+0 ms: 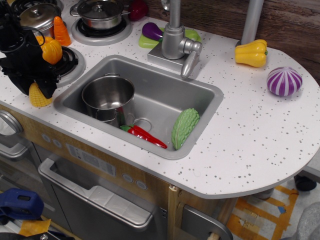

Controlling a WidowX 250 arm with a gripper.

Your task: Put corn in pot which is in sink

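Observation:
The yellow corn (38,99) stands on the white counter just left of the grey sink (200,95), near the front edge. My black gripper (36,91) is down over it, one finger on each side and its top partly hidden behind them. The jaws look open around the corn, close to its sides. The shiny lidless steel pot (107,95) stands upright in the sink's left end, empty, to the right of the corn.
A red chili (145,135) and a green gourd (185,127) lie in the sink. An orange pumpkin toy (51,50) sits on the burner behind my gripper, with a carrot (61,31) and lidded pots (100,12) beyond. The faucet (175,40), a yellow pepper (251,52) and a purple toy (284,81) stand further right.

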